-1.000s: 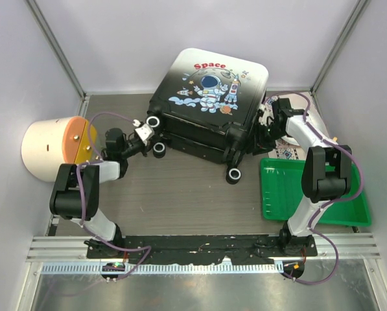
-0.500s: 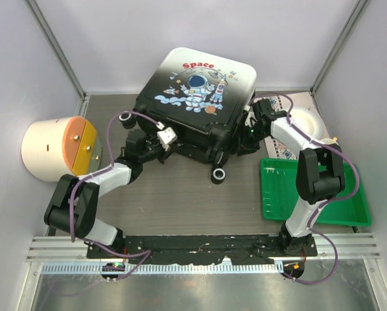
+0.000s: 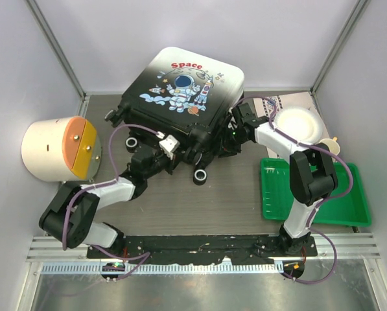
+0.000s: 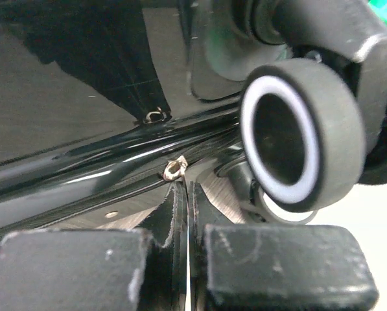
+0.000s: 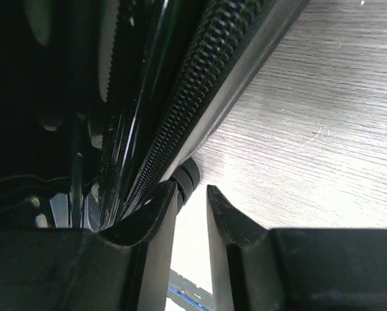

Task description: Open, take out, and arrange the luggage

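Luggage lies shut, astronaut print up, at the far middle of the desk, and our two arms reach its near edge from either side. Our left hand has its fingers pressed together just below a small metal zipper pull, beside a black wheel. Our right hand stands slightly spread, bare desk showing between its fingers, one finger touching the zipper teeth.
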